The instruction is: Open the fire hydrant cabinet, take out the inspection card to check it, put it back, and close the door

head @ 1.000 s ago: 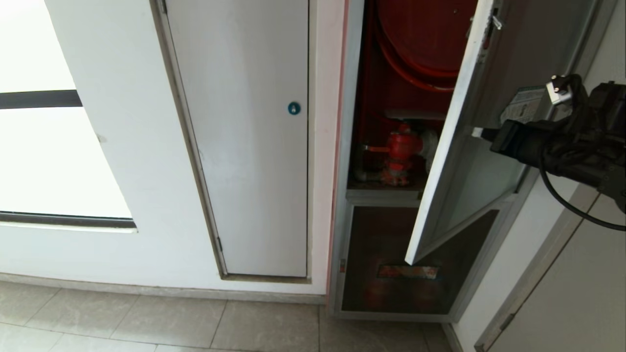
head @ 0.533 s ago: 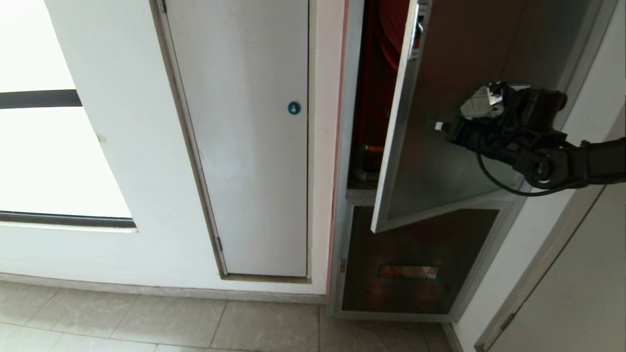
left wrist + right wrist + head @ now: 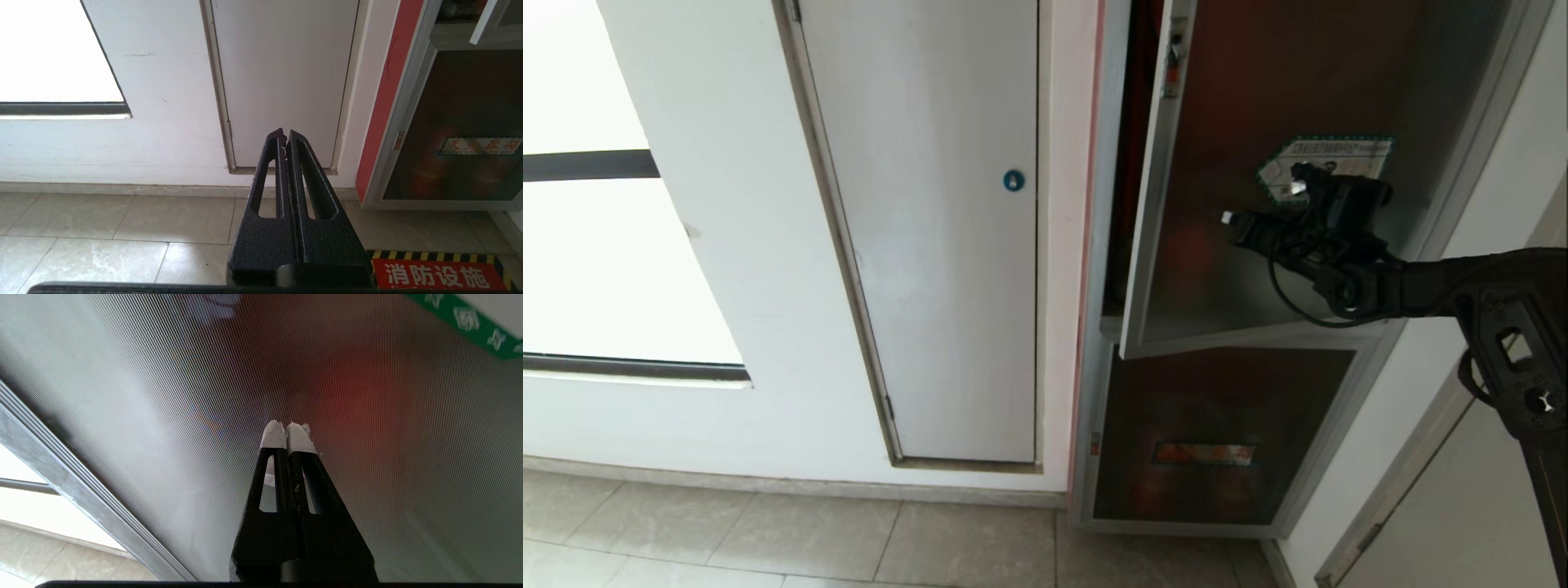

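The fire hydrant cabinet (image 3: 1094, 327) stands right of centre, and only a narrow dark red slit of its inside (image 3: 1131, 163) shows. Its door (image 3: 1258, 98), dark tinted glass in a silver frame with a green-bordered sticker (image 3: 1327, 159), is almost closed, its free edge a little off the frame. My right gripper (image 3: 1227, 219) is shut, its white-taped fingertips (image 3: 274, 435) against the door glass (image 3: 163, 396) below the sticker (image 3: 470, 322). My left gripper (image 3: 284, 136) is shut and empty, parked low and facing the wall. The inspection card is hidden.
A white panel door with a blue round lock (image 3: 1013, 180) is left of the cabinet, and a bright window (image 3: 605, 269) lies further left. Below the door sits a dark glass panel with a red label (image 3: 1205, 454). A red floor sign (image 3: 437, 275) lies on the tiles.
The door has swung from about half open to nearly closed. My right arm has stretched forward and to the left with it, its shut gripper staying on the glass.
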